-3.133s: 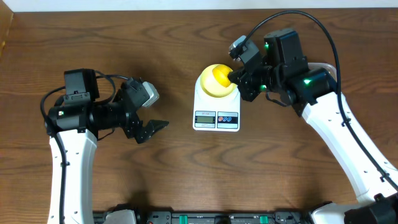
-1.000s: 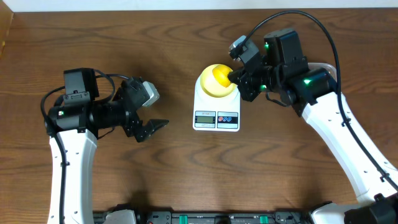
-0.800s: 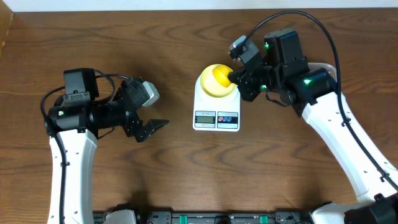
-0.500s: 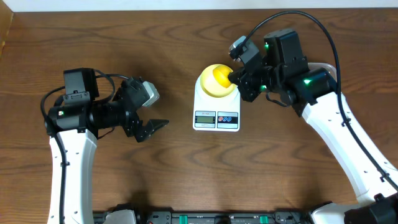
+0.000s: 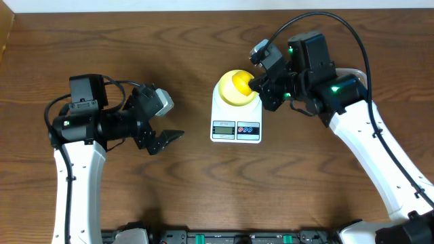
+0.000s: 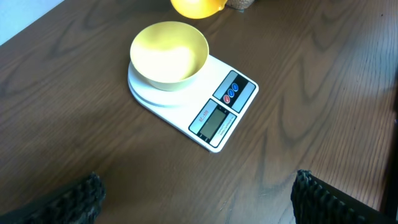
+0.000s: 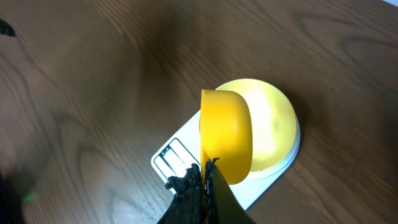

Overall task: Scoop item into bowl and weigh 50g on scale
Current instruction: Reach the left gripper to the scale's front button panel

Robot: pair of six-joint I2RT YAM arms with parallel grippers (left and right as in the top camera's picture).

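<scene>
The pale yellow bowl (image 5: 231,87) stands on the white scale (image 5: 236,116) at the table's middle; it also shows in the left wrist view (image 6: 169,55) and looks empty there, on the scale (image 6: 205,102). My right gripper (image 7: 206,180) is shut on the handle of a bright yellow scoop (image 7: 226,143), whose cup is turned on its side over the bowl (image 7: 273,124) and scale (image 7: 180,158). In the overhead view the scoop (image 5: 241,82) hangs over the bowl's right side. My left gripper (image 5: 166,139) is open and empty, left of the scale. No beans are in view.
The scale's grey display (image 5: 224,129) and red and blue buttons (image 5: 247,128) face the front edge. A pale tub stands partly hidden under the right arm; bare wooden table (image 5: 203,190) lies elsewhere. The arm bases stand at the front edge.
</scene>
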